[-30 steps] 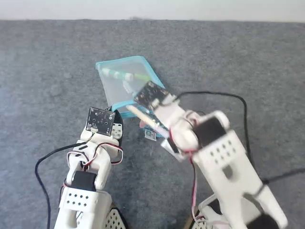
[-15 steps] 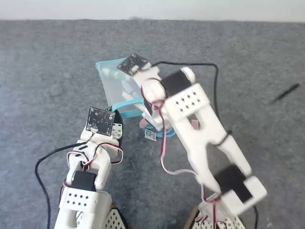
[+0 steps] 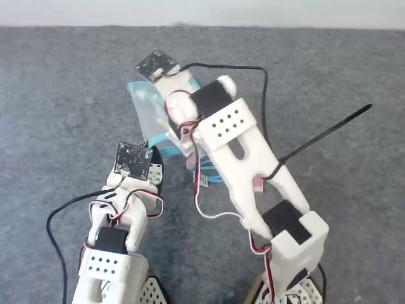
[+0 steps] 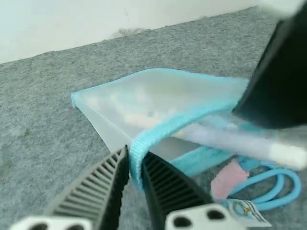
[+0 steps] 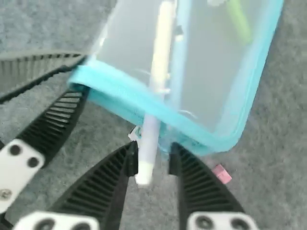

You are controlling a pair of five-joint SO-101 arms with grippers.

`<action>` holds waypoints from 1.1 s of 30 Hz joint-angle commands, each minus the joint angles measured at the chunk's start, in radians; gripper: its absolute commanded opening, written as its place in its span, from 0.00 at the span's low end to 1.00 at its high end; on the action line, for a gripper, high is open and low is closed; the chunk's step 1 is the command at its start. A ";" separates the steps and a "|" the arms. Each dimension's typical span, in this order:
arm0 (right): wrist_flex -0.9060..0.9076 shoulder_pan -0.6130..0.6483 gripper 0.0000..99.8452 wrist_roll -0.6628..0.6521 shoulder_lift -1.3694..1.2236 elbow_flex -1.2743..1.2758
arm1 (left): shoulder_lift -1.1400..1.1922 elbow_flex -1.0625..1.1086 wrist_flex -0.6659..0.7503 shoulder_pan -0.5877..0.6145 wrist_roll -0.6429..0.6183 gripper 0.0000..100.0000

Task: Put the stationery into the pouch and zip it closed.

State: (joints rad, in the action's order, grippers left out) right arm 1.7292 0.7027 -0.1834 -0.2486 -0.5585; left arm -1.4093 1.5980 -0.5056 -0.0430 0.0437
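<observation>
A translucent pouch (image 3: 144,113) with a blue zipper rim lies on the grey carpet. My left gripper (image 4: 135,155) is shut on the rim at the pouch's mouth (image 4: 158,129), also visible at the near left of the pouch (image 3: 155,167). The right arm stretches over the pouch. My right gripper (image 5: 151,146) has its fingers on either side of a white pen (image 5: 145,167). Most of the pen's length lies inside the pouch (image 5: 206,72), and the end between the fingers sticks out. A green pen (image 5: 237,19) lies deeper inside. The white pen (image 4: 230,143) crosses the mouth.
A pink eraser (image 5: 220,173) lies on the carpet just outside the mouth, beside a blue cord loop (image 4: 271,184) and a small tag (image 4: 244,209). A black tie (image 3: 329,130) sticks out from the right arm. A pale wall bounds the far edge.
The right arm has swung forward over the pouch, carrying the white pen from outside the mouth to partly inside it. The left arm has stayed still, holding the rim.
</observation>
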 commanded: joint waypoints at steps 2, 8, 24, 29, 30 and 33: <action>0.036 -0.007 0.19 0.012 0.061 -0.055 | -0.020 -0.018 0.032 -0.009 0.014 0.01; 0.056 -0.039 0.14 0.012 0.239 -0.049 | -0.020 -0.018 0.034 -0.009 0.014 0.01; -0.403 -0.343 0.13 0.028 0.685 1.014 | -0.020 -0.019 0.031 -0.009 0.014 0.01; -0.608 -0.354 0.13 0.112 0.696 1.250 | -0.020 -0.018 0.031 -0.009 0.014 0.01; -0.621 -0.354 0.13 0.118 0.684 1.260 | -0.020 -0.018 0.031 -0.009 0.014 0.01; -0.630 -0.354 0.13 0.163 0.628 1.264 | -0.020 -0.018 0.031 -0.009 0.014 0.01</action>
State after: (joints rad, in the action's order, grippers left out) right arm 1.1339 0.3636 -0.0667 0.3928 0.7073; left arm -1.4093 1.5980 -0.5056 -0.0430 0.0437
